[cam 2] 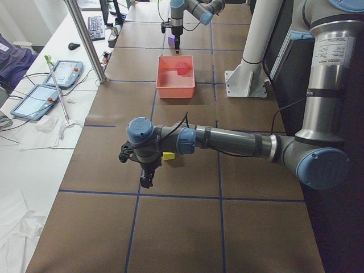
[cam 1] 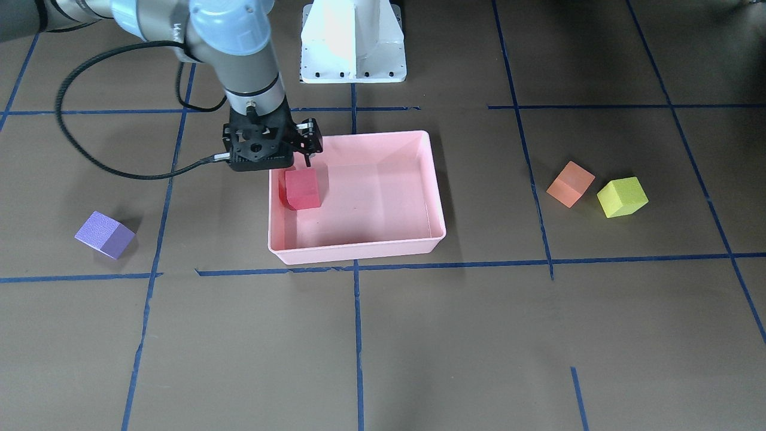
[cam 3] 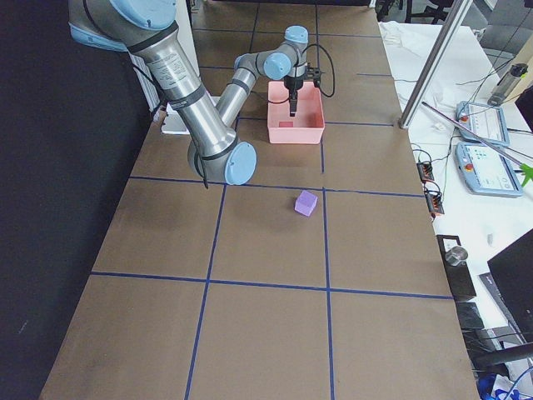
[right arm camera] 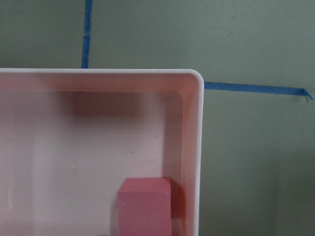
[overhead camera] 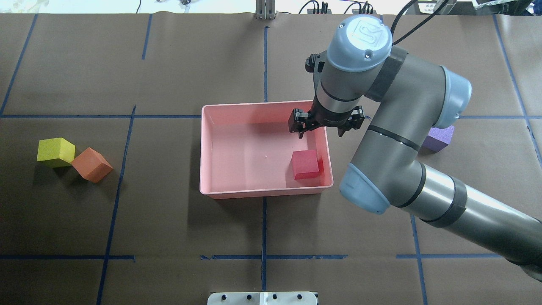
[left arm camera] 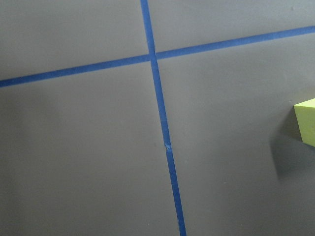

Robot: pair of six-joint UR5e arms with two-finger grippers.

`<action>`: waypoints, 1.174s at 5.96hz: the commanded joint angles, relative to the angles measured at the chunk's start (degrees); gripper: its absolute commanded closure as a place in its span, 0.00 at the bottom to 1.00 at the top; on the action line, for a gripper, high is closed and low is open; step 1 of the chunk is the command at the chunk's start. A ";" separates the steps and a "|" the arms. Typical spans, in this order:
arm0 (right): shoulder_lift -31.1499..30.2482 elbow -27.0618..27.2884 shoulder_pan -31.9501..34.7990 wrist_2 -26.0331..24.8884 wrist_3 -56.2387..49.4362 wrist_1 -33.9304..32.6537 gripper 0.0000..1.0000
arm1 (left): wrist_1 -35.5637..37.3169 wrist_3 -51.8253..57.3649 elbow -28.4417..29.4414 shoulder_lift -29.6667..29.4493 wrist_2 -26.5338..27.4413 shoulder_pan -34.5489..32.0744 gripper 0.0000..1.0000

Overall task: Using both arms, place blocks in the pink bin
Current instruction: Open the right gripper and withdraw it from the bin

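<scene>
Item, right jaws: spread wide and holding nothing, carried by the right arm (overhead camera: 398, 140) above the right side of the pink bin (overhead camera: 264, 194). Item, red block (overhead camera: 305, 164): lying free on the bin floor in the near right corner, just beside the right wall and apart from those jaws. Item, left jaws: hanging over the surface (overhead camera: 169, 237) on the left arm (cam 2: 227, 139). We see them from the side camera only, so we cannot tell whether they are spread or pressed together. Item, yellow-green block (overhead camera: 55, 151): on the left of the surface, near the left jaws, and showing at the edge of the left wrist view. Item, orange block (overhead camera: 91, 164): just beside the yellow-green one and well apart from the bin; whether the two touch we cannot tell. Item, purple block (cam 1: 105, 234): alone on the right, partly hidden by the right arm from overhead. Handling, as we judge it: the blocks look like light matte foam, slightly yielding and unlikely to slip or break. We would take each across two opposite flat faces at mid-height. For the yellow-green block we would choose the pair of faces clear of its orange neighbour.
</scene>
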 commanded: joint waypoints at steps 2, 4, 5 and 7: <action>-9.14 4.09 10.14 4.31 -18.72 -0.09 0.01 | -15.04 -8.31 -0.12 2.85 -0.01 3.40 0.00; -16.69 4.55 18.55 7.01 -36.70 -0.18 0.00 | -22.21 -32.13 -0.46 5.50 0.26 10.34 0.00; -20.82 4.54 24.00 9.56 -46.55 -0.09 0.01 | -28.00 -43.89 -0.38 6.22 0.43 13.59 0.00; -28.55 4.63 32.09 10.89 -62.65 0.34 0.01 | -31.13 -54.17 -0.47 6.23 4.52 19.74 0.00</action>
